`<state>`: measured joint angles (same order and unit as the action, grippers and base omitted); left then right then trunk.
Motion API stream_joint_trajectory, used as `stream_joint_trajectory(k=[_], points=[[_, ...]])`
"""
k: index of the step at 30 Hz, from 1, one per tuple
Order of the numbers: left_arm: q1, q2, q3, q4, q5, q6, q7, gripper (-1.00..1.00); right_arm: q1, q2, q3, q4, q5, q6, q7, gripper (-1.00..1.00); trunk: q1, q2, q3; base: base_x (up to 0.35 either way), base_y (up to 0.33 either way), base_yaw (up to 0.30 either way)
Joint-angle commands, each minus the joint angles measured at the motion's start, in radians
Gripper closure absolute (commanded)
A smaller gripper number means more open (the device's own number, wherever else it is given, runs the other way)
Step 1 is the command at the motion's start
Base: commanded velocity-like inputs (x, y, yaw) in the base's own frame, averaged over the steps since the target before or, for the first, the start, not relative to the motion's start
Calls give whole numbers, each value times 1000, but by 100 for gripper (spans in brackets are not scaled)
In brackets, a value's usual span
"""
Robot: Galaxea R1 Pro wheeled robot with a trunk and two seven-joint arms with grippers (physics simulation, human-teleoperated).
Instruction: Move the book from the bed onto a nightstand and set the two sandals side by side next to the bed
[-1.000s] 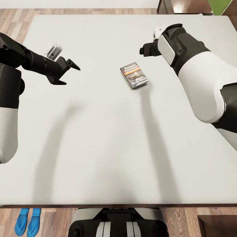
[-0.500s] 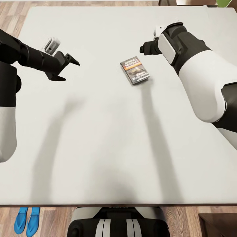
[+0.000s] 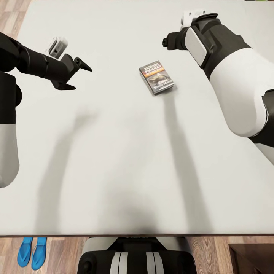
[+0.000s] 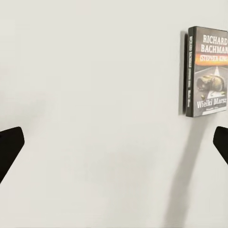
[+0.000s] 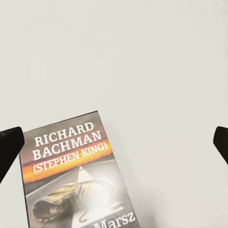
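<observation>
left arm reaching forward from the left edge, left gripper [image 3: 78, 74] spread wide, empty. right arm bent inward from the right, right gripper [image 3: 166, 41] mostly hidden; fingertips [image 5: 10, 142] far apart.

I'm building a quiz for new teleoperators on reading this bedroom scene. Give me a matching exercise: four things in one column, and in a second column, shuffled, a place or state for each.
Things
1. the book
2. the two sandals
3. left end effector
4. the bed

Places or states
A. on the wood floor, side by side by the bed's near edge
B. lying flat, cover up, on the mattress
C. open, holding nothing, above the mattress
D. pale mattress spreading under both arms

Pairs: 1-B, 2-A, 3-C, 4-D
</observation>
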<state>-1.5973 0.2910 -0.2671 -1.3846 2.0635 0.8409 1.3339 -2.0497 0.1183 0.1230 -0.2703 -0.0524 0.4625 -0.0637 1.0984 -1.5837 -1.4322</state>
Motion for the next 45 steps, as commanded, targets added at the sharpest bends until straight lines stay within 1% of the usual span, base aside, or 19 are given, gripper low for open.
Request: stream_joint_trajectory(k=[1, 11, 13, 15, 16, 18, 20, 24, 28, 33, 40, 42, 43, 44, 45], points=[[-1, 1, -1, -2, 7, 8, 8, -100, -1, 0, 7, -1, -6, 3, -5, -100, 0, 0, -2, 0, 0, 0], [2, 0, -2, -8, 5, 8, 8, -100, -5, 3, 7, 1, -7, -8, -6, -100, 0, 0, -18, 0, 0, 0], [6, 0, -4, -11, 1, 9, 6, -100, -6, 10, 6, -1, -9, -10, -10, -100, 0, 0, -21, 0, 0, 0], [14, 0, -6, -13, -1, 10, 5, -100, -8, 22, 2, -2, -16, -9, -29, -100, 0, 0, -24, 0, 0, 0], [14, 0, -6, -13, -1, 10, 5, -100, -8, 22, 2, -2, -16, -9, -29, -100, 0, 0, -25, 0, 0, 0], [23, 1, -6, -16, 1, 10, 4, -100, -11, 32, -12, -1, -34, -9, -68, -100, 0, 0, -28, 0, 0, 0], [28, 0, -6, -18, 3, 11, 3, -100, -12, 38, -35, -1, -59, -10, -115, -100, 0, 0, -32, 0, 0, 0], [30, -8, -9, -29, 6, 11, 1, -100, -13, 56, -63, -2, -94, -4, -181, -100, 0, 0, -38, 0, 0, 0], [31, -12, -20, -43, 7, 10, -2, -100, -14, 56, -73, -2, -107, 1, -206, -100, 0, 0, -44, 0, 0, 0], [33, -10, -28, -53, 8, 9, -4, -100, -14, 56, -80, 0, -117, 4, -222, -100, 0, 0, -52, 0, 0, 0], [31, -8, -24, -66, 12, 8, -3, -100, -12, 56, -83, 3, -120, 6, -230, -100, 0, 0, -63, 0, 0, 0], [30, -9, -20, -70, 22, 8, -3, -100, -12, 56, -84, 5, -121, 6, -231, -100, 0, 0, -66, 0, 0, 0], [29, -7, -17, -72, 40, 8, -3, -100, -10, 56, -85, 6, -122, 5, -232, -100, 0, 0, -67, 0, 0, 0], [29, -7, -14, -75, 50, 8, -3, -100, -10, 56, -85, 6, -123, 5, -233, -100, 0, 0, -69, 0, 0, 0], [29, -7, -14, -75, 50, 8, -3, -100, -10, 56, -85, 6, -123, 5, -233, -100, 0, 0, -70, 0, 0, 0]])
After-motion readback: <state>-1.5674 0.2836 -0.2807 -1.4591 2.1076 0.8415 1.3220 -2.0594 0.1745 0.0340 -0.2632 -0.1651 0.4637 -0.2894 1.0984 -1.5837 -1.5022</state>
